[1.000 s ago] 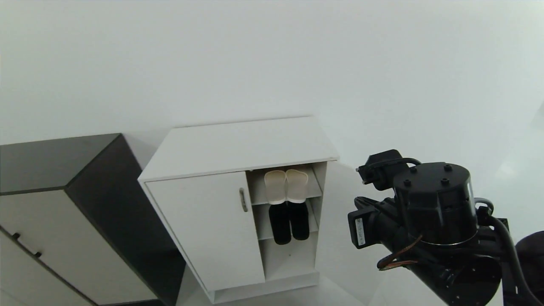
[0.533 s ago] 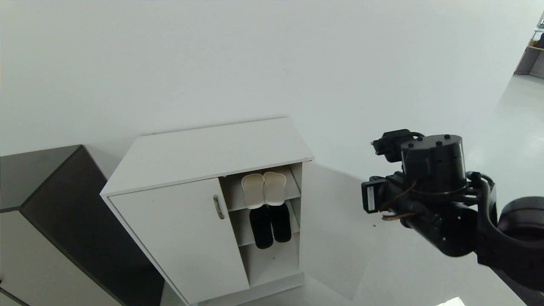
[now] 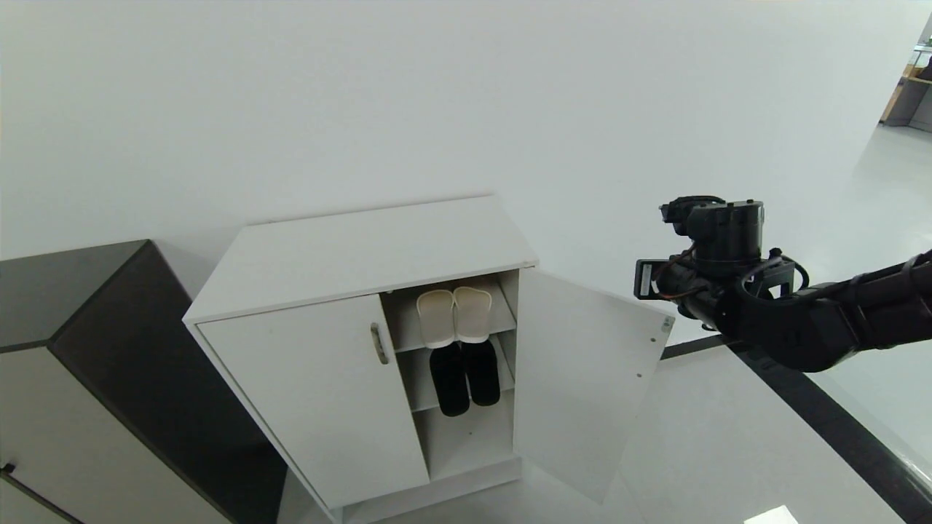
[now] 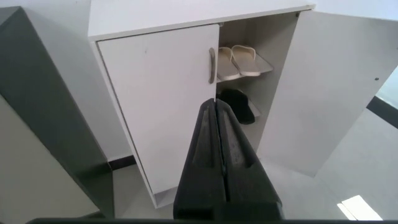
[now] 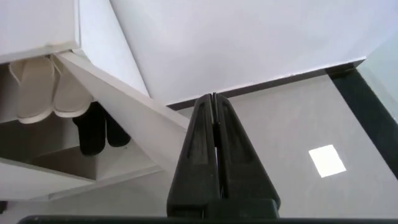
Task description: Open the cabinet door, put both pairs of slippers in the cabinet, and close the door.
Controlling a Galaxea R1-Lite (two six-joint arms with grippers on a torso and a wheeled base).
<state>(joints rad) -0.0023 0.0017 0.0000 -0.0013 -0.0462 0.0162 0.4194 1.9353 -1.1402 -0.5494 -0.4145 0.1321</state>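
Note:
The white cabinet (image 3: 364, 247) has its left door shut and its right door (image 3: 582, 378) swung wide open. White slippers (image 3: 455, 316) lie on the upper shelf, black slippers (image 3: 466, 375) on the shelf below. My right wrist (image 3: 717, 247) hangs just beyond the open door's outer edge. The right gripper (image 5: 215, 99) is shut and empty above that door (image 5: 143, 149), with both pairs of slippers (image 5: 43, 87) off to its left. My left gripper (image 4: 216, 106) is shut and empty, in front of the shut left door near its handle (image 4: 211, 65).
A dark cabinet with pale doors (image 3: 109, 349) stands close on the white cabinet's left. A white wall runs behind both. A black strip (image 3: 815, 407) crosses the floor to the right. Open grey floor lies in front of the open door.
The head camera has shifted. My right arm has stretched farther out, from close in front of the camera to the open door's outer edge. The slippers have stayed on their shelves.

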